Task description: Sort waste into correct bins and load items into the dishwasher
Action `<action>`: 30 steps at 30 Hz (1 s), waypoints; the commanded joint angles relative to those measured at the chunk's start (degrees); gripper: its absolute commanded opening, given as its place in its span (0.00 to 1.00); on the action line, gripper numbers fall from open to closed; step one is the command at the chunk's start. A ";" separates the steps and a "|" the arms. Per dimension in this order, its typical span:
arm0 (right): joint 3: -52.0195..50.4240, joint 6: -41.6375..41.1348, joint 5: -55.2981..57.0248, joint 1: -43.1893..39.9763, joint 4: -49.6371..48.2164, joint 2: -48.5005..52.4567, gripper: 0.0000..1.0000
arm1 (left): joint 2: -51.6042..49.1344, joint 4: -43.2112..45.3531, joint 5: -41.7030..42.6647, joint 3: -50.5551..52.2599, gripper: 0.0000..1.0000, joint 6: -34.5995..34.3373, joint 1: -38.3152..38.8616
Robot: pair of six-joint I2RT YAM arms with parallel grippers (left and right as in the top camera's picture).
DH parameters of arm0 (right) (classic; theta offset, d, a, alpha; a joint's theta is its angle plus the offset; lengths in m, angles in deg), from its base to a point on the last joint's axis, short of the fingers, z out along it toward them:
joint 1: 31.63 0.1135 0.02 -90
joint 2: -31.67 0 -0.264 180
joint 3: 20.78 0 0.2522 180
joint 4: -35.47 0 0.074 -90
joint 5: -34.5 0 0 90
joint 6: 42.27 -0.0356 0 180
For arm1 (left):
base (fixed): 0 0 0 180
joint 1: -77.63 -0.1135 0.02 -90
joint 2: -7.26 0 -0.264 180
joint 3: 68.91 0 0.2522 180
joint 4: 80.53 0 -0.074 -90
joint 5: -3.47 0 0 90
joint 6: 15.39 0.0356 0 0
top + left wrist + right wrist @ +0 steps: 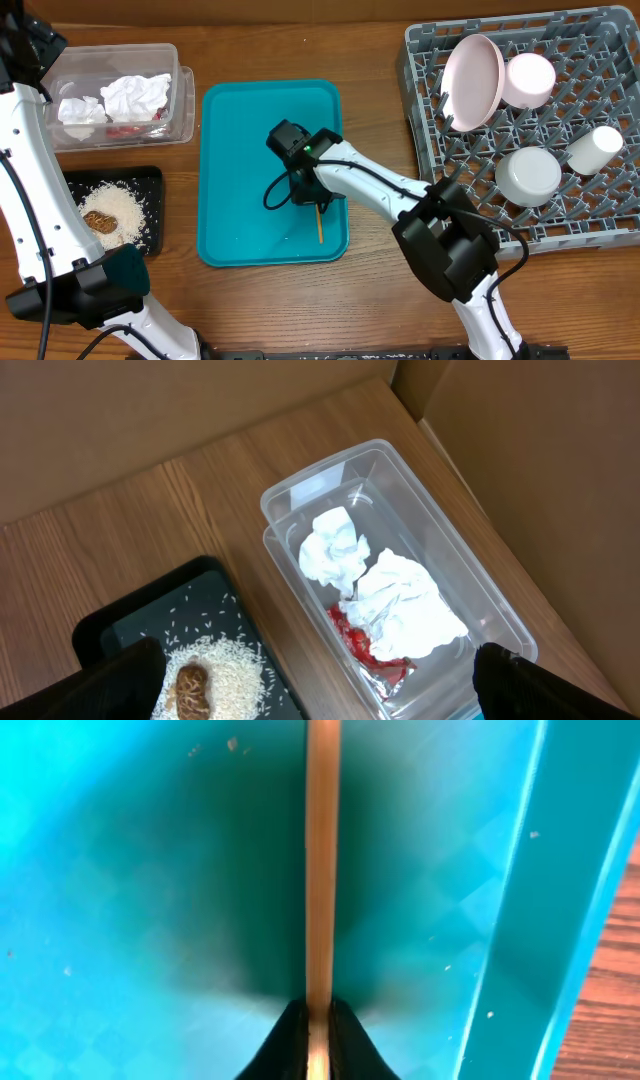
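My right gripper [318, 1030] is shut on a thin wooden stick [321, 870] lying on the teal tray [240, 200]; overhead it sits low over the stick [319, 224]. My left gripper [320, 690] hangs open above the clear tub [460, 550], which holds white napkins [400, 600] and a red wrapper [360, 645]. Beside the tub, the black tray [130, 620] carries rice crumbs [235, 675] and a brown biscuit piece [190, 690]. The grey dish rack [420, 70] holds a large plate [472, 82], a small bowl [528, 80], a cup [595, 150] and a bowl [528, 176].
Bare wooden table runs between the teal tray and the rack. Brown cardboard walls stand behind the tub in the left wrist view. The right arm reaches from the front edge across the tray's right side.
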 commanded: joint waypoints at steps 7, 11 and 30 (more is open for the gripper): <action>8.96 -0.59 -0.42 -2.78 9.11 -0.92 0.04 | -0.42 0.07 -0.28 -0.02 1.00 -0.94 0.55; 17.88 3.28 -0.46 -7.76 15.30 -3.98 0.04 | -0.42 0.07 -0.28 -0.02 1.00 -0.94 0.55; 33.33 38.32 -18.99 -42.42 20.96 -8.41 0.04 | -0.42 0.07 -0.28 -0.02 1.00 -0.94 0.55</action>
